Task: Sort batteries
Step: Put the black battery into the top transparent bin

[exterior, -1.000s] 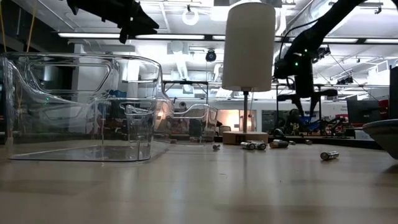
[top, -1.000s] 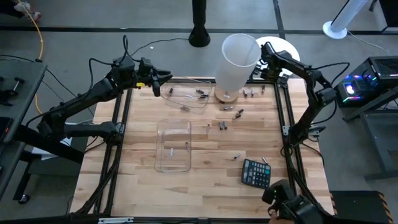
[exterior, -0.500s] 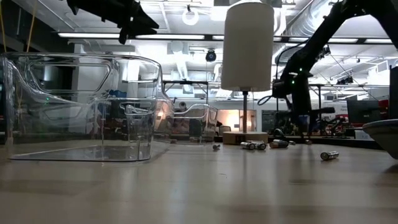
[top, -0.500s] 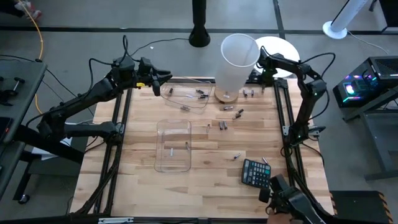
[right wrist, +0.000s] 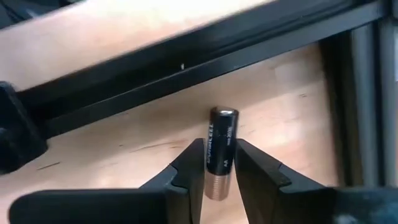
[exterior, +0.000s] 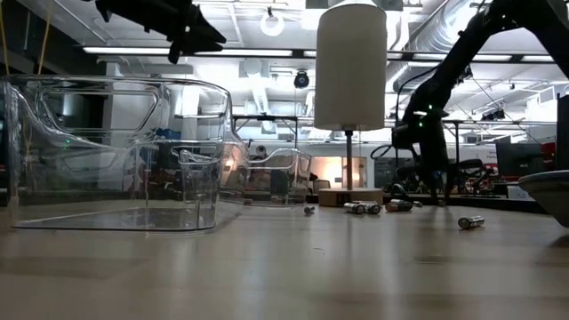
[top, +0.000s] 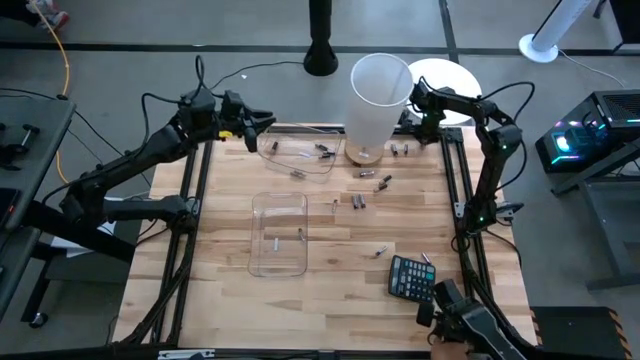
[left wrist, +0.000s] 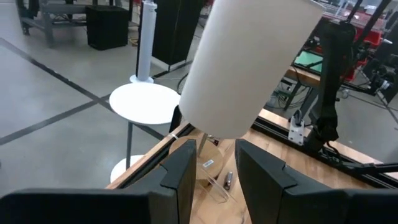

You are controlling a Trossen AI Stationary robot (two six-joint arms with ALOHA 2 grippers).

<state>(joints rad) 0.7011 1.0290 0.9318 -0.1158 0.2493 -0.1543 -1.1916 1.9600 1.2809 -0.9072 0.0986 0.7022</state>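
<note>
Battery at desk's 1 o'clock: right tool straddling it, jaws apart, lining up grip. Left tool hovering, jaws apart.

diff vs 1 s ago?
The right arm came down at the table's far right corner; the right gripper now straddles a battery lying on the wood. The left gripper, bins, lamp and calculator stayed put.

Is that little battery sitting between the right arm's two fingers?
Yes: in the right wrist view a dark battery lies on the wooden table squarely between the right gripper's two dark fingers.
</note>
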